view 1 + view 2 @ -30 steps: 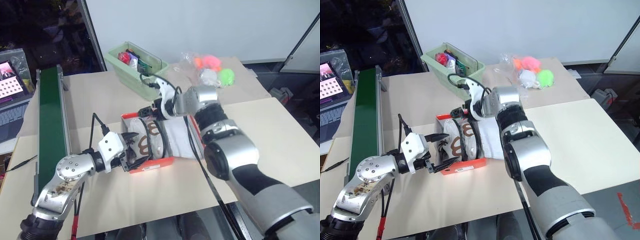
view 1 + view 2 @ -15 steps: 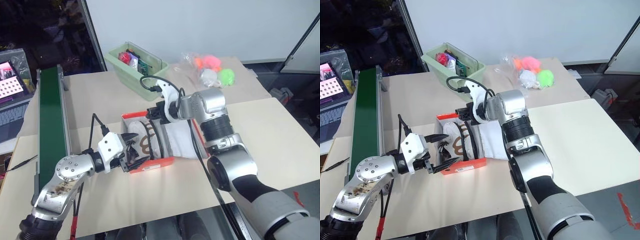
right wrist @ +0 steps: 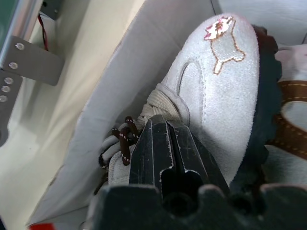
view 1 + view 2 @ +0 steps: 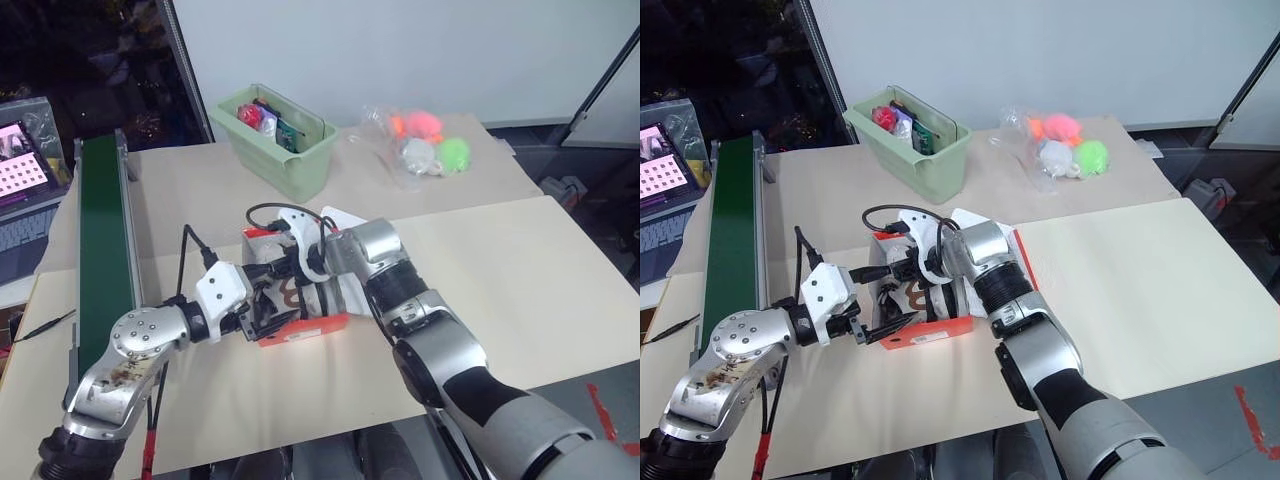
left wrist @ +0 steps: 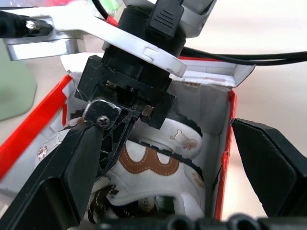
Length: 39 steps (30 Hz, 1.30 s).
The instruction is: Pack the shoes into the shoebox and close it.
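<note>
With both sneakers [image 5: 168, 158] lying inside the red shoebox [image 4: 300, 328], the right gripper [image 3: 165, 139] presses down clenched on one while the left gripper [image 5: 163, 172] straddles the box's end released, risking snagged laces.

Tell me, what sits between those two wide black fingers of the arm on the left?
In the left wrist view, the left gripper straddles the near end of the shoebox. Between its fingers lie the shoes and the shut right gripper pressing down on them.
</note>
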Tool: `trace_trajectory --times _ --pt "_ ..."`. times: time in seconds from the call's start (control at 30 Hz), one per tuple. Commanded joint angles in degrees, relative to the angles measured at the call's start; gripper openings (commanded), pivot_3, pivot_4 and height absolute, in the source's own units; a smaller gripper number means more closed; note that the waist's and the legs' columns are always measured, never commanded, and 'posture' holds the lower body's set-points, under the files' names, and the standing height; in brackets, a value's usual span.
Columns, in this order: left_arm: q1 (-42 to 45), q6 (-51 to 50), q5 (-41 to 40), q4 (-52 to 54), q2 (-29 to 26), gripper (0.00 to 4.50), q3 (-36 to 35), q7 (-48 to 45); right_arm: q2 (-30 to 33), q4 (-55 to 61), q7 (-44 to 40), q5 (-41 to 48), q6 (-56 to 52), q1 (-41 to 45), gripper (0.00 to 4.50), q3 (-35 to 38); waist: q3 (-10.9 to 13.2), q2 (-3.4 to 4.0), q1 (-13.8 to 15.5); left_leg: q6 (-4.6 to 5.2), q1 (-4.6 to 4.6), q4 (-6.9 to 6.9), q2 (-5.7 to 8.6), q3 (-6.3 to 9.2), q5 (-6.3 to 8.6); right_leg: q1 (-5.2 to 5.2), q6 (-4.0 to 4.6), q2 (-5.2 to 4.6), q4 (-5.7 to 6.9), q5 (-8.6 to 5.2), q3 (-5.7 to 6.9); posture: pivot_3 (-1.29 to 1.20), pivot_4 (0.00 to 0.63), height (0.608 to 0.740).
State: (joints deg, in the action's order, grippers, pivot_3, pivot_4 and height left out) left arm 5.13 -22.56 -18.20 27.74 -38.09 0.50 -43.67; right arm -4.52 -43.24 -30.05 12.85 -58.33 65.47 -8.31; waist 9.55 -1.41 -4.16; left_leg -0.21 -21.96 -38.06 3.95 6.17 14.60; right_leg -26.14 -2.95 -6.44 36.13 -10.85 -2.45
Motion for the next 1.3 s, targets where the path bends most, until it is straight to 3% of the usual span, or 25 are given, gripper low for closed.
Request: trace_trajectory --times 0.03,0.37,0.53,0.7,0.9,1.03,1.17,1.3 --pt "1.2 0.5 -1.2 3.7 -0.2 4.5 -1.6 0.2 -0.4 -5.1 0.1 -1.3 5.0 2.6 0.07 1.0 0.0 0.0 0.0 -0.01 0.0 0.0 0.0 0.0 0.0 0.0 0.0 0.0 0.0 0.0 0.0 0.0 0.15 0.74" --pt "0.6 0.4 -1.2 4.3 0.2 4.5 -1.5 0.5 1.6 -3.9 0.6 2.2 1.7 7.3 0.07 7.9 0.0 0.0 0.1 -0.02 0.0 0.0 0.0 0.06 -0.01 0.0 0.0 0.0 0.03 0.0 0.0 0.0 0.15 0.74" --pt "0.5 1.0 -1.0 3.3 0.3 4.5 -2.0 0.3 3.7 11.2 3.4 7.9 -8.5 3.8 0.07 14.9 0.0 0.0 0.2 -0.02 -0.07 0.0 -0.01 0.06 -0.01 -0.03 0.0 0.0 0.0 0.0 0.01 0.0 0.15 0.74" --pt "-0.2 1.5 -1.0 1.9 -0.2 4.5 -3.3 -0.1 4.7 35.4 9.4 14.8 -20.8 -4.5 0.07 25.8 0.0 0.0 0.3 -0.01 -0.09 0.0 -0.03 0.11 0.0 -0.02 0.0 -0.01 0.0 0.0 0.02 0.0 0.15 0.74" --pt "-5.5 5.3 -0.1 -1.1 -2.0 4.5 -6.5 -2.2 15.7 63.9 7.1 21.9 -29.3 -21.1 0.07 31.0 0.0 0.01 0.9 0.07 -0.1 -0.01 -0.03 0.02 0.04 0.01 -0.02 -0.03 -0.04 -0.02 0.09 0.0 0.15 0.74" --pt "-8.5 7.1 -0.4 -1.7 -2.3 4.5 -8.4 -2.9 29.9 80.3 -0.7 27.5 -26.8 -38.2 0.07 32.9 0.0 0.04 1.6 0.1 -0.06 -0.02 -0.04 -0.3 0.06 0.01 -0.02 -0.04 -0.23 -0.02 0.02 0.0 0.15 0.74" --pt "-10.6 7.7 -1.0 -0.7 -1.8 4.5 -8.9 -2.8 33.1 88.8 -4.7 32.7 -25.4 -52.0 0.07 36.4 0.0 0.04 1.5 0.27 0.32 -0.01 -0.28 -0.59 0.16 0.39 -0.04 0.06 -0.35 -0.04 0.02 0.0 0.15 0.74" --pt "-12.3 8.2 -1.3 1.2 -0.9 4.5 -8.7 -2.6 39.0 90.8 -0.8 21.8 -13.3 -68.3 0.07 21.9 -0.1 0.04 1.9 0.45 1.12 0.0 -0.62 -0.7 0.29 1.61 -0.56 0.16 -0.9 -0.38 0.18 0.0 0.15 0.74"
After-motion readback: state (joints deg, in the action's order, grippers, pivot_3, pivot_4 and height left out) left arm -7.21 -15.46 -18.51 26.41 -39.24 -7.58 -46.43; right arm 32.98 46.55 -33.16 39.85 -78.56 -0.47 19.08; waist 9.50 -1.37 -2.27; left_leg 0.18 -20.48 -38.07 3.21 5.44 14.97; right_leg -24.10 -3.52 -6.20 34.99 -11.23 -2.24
